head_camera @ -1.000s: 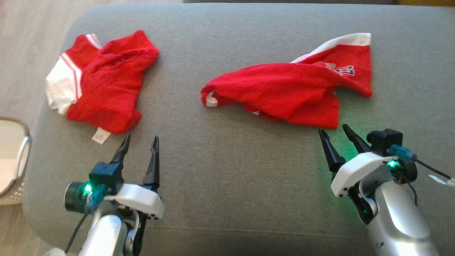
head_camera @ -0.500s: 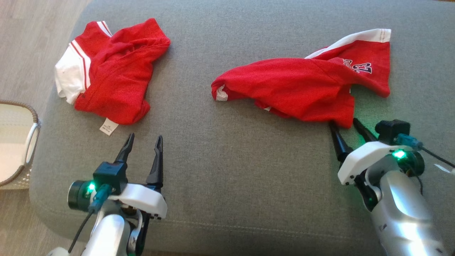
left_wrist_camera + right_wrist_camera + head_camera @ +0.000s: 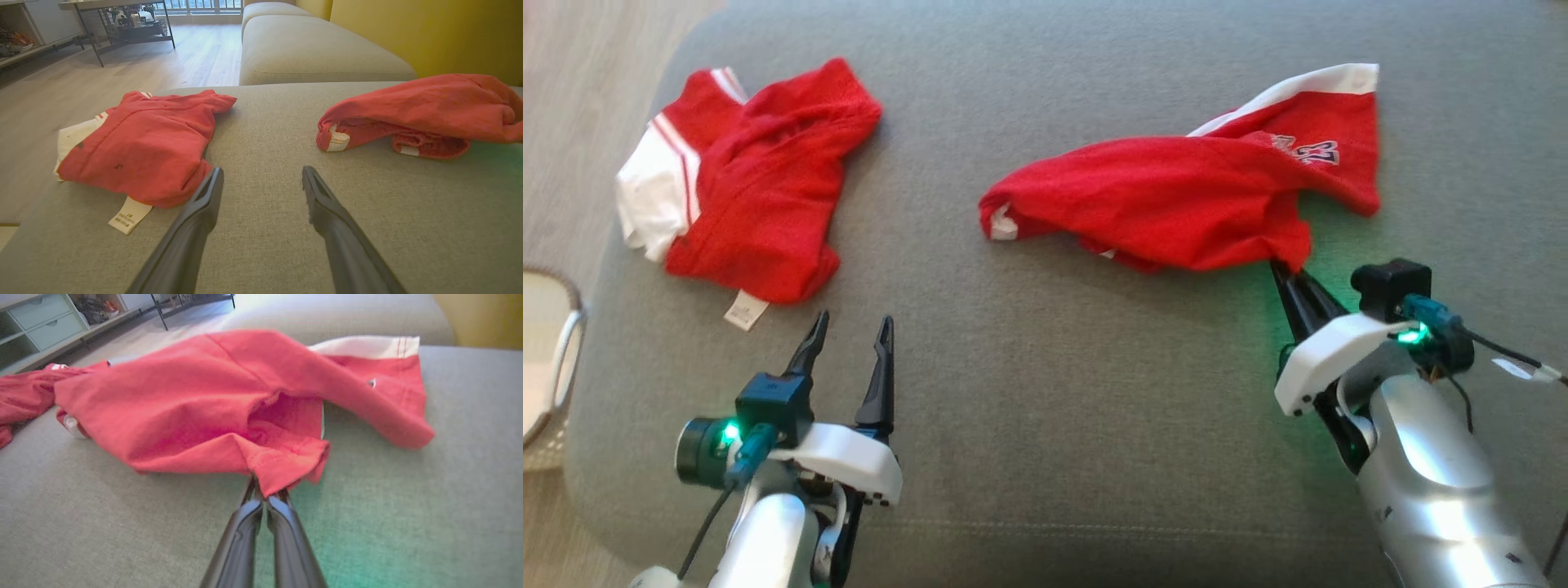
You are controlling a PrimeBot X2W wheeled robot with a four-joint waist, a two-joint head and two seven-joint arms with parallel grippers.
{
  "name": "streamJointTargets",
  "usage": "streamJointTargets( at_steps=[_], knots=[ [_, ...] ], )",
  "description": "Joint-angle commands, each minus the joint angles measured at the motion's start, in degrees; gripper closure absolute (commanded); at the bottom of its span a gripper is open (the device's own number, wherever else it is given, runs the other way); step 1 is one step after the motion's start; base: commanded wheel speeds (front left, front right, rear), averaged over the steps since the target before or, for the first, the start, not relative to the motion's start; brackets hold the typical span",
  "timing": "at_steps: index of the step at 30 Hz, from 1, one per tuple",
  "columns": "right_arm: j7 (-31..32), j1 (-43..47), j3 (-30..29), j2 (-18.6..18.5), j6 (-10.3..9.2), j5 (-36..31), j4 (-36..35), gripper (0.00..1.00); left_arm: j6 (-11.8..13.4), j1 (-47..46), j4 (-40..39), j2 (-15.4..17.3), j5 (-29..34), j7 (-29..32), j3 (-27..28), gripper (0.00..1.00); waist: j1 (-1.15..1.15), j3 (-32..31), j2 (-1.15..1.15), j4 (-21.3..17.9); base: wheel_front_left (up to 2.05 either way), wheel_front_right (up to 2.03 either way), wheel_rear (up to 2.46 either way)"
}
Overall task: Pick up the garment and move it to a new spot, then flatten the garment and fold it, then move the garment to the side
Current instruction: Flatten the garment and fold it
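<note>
Sofa cushion [image 3: 1045, 408], red jersey [image 3: 1176, 196], our right tool [image 3: 1284, 271] clamped on its near corner.
We see the red jersey lying rumpled on the right half of the sofa cushion. Its long axis runs from 8 to 2 o'clock in the head view, with a white band [image 3: 1290, 90] at the far end. It spreads toward 11 o'clock from our right tool, whose fingers are pressed together on the hem corner. Our left tool [image 3: 853, 320] stands spread and empty, well apart, so the right arm is nearer.

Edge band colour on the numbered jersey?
White band, red stitching at one end, on the red jersey. Best in right wrist view.
</note>
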Motion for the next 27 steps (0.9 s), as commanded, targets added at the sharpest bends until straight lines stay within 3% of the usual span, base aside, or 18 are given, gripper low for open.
streamJointTargets(
  at_steps=[1,12,16,21,24,27],
  knots=[
    [-1.0,-0.5,1.7,0.2,-0.02,-0.5,-4.0,1.0,-0.1,-1.9,-1.5,0.5,1.0,-0.7,2.6,0.0,0.0,-1.4,0.0,-1.7,0.0,0.0,0.0],
    [0.2,8.7,5.1,-1.4,-0.02,-0.3,-26.0,1.0,0.1,1.0,-2.1,0.0,1.5,-0.7,3.5,0.0,0.0,-6.0,0.0,-7.6,0.0,0.0,0.0],
    [6.9,13.8,4.4,-2.7,-0.02,0.0,-39.7,1.0,-0.1,1.8,-2.4,-0.4,1.8,-0.7,3.2,0.0,0.0,-7.0,0.0,-9.0,0.0,0.0,0.0],
    [15.2,16.5,3.7,-3.1,-0.02,2.3,-52.3,1.0,-0.4,1.5,-2.6,-0.9,2.1,-0.7,2.7,0.0,0.0,-6.6,0.0,-8.0,0.0,0.0,0.0],
    [20.4,15.4,1.7,-3.5,-0.02,4.2,-55.5,1.0,-0.6,1.1,-2.5,-1.2,2.2,-0.7,2.3,0.0,0.0,-5.5,0.0,-6.3,0.0,0.0,0.0],
    [25.5,12.2,-1.0,-4.4,-0.02,4.9,-54.1,1.0,-1.0,0.0,-2.2,-1.6,2.5,-0.7,1.5,0.0,0.0,-3.8,0.0,-3.6,0.0,0.0,0.0]
  ],
)
